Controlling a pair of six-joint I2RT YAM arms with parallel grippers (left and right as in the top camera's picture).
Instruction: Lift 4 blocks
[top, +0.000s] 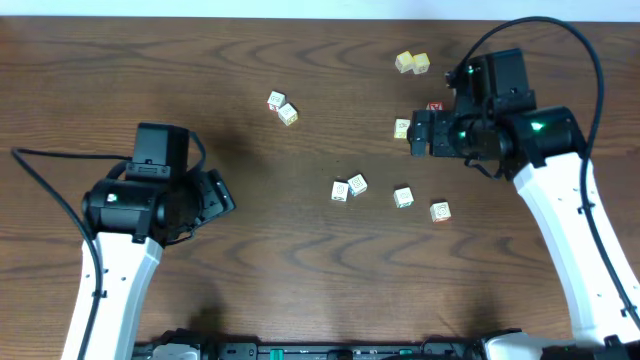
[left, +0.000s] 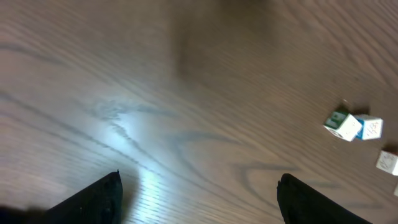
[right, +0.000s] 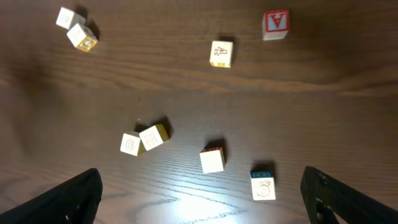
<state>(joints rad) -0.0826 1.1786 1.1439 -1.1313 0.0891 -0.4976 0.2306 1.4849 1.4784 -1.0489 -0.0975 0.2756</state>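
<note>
- The bench carries everything, and nothing on its dark wood is raised.
- The left gripper hangs over bare wood with its jaws spread wide, holding nothing, well apart from the blocks.
- The right gripper is likewise wide and empty, up near the red-faced cube.
- Four of the blocks lie in a loose row mid-bench, and the two at its left end touch.
- We judge that no lift is under way. The next move calls for lowering the right gripper astride a lone block, clear of its neighbours.
</note>
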